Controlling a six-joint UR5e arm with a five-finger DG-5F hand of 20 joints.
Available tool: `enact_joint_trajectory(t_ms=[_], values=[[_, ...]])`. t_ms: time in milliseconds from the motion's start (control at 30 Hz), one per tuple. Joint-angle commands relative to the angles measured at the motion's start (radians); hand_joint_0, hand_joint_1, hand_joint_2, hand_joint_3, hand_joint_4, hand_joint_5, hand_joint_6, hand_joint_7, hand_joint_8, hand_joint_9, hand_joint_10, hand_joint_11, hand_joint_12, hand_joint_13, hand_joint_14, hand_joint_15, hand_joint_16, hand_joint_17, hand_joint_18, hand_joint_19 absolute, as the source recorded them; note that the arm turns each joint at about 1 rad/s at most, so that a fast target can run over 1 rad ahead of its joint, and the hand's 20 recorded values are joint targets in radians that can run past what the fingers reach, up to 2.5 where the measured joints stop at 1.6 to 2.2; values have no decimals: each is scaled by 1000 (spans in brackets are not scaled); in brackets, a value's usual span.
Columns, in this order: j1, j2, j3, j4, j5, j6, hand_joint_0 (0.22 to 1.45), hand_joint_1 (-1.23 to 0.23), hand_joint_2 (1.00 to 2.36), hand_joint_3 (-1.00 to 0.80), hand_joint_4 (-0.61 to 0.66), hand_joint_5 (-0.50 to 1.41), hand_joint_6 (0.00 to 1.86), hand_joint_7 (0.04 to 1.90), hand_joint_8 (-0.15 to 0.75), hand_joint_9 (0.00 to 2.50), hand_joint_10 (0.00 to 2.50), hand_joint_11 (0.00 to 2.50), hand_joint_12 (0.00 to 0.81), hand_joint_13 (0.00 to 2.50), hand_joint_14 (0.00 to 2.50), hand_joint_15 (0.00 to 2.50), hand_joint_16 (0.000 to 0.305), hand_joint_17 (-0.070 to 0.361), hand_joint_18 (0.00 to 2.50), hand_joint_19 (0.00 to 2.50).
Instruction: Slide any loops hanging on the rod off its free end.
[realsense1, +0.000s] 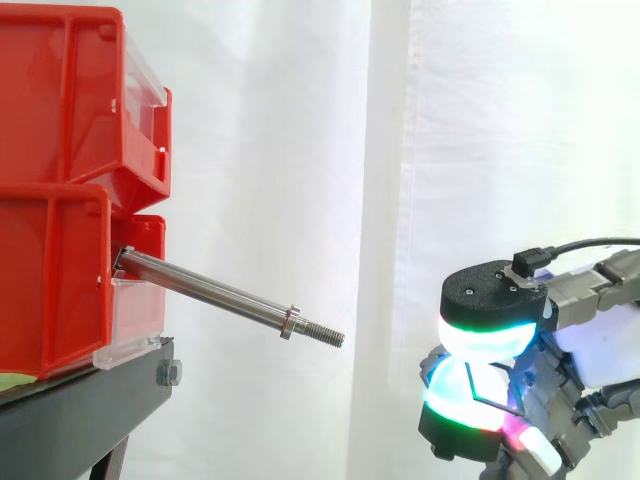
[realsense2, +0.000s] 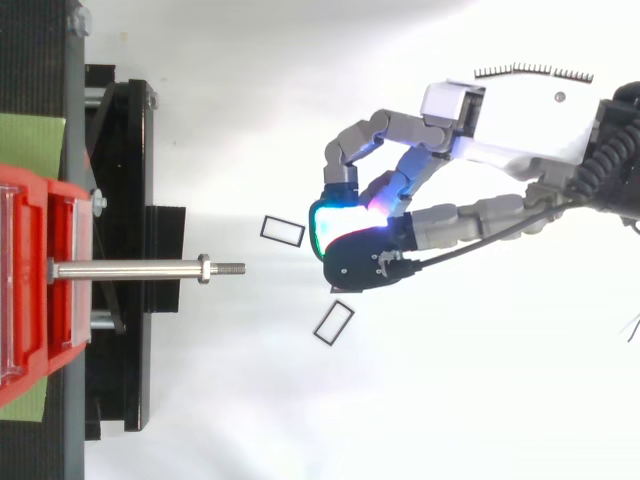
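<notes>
The steel rod (realsense1: 215, 292) sticks out of the lower red bin (realsense1: 50, 280), tilting down toward its threaded free end (realsense2: 232, 268). Nothing hangs on it. My hand (realsense2: 365, 240) is to the right of that end and lower than it in the side view (realsense1: 495, 340), well apart from the rod. Its fingers are curled with the glowing pads pressed together. A thin black rectangular loop (realsense1: 490, 399) shows between them. Two more black loops (realsense2: 282, 230) (realsense2: 333, 322) show against the white ground between the hand and the rod's tip.
Two red bins are stacked on a black stand (realsense1: 80, 410) at the left, the upper bin (realsense1: 60, 100) overhanging the rod's root. A green sheet (realsense2: 30, 145) lies on the stand. White curtain lies beyond the rod's tip.
</notes>
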Motion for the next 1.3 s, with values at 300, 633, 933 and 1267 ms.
enact_joint_trajectory(t_ms=[300,633,933,1267], values=[[0,0,1,31,0,0,594,-727,1012,35,52,-134,908,1164,368,1153,11,653,420,884,11,354,68,153,836,395],[2,0,1,31,0,0,592,-723,1010,20,66,-130,901,1188,473,1056,0,77,400,722,3,119,66,148,775,299],[0,0,0,31,0,0,594,-708,1015,-4,93,-135,894,1225,514,1075,0,0,398,698,2,89,63,141,756,305],[0,-1,0,31,0,0,596,-691,1026,-30,84,-154,900,1194,473,1011,0,0,365,672,2,107,55,124,713,321]])
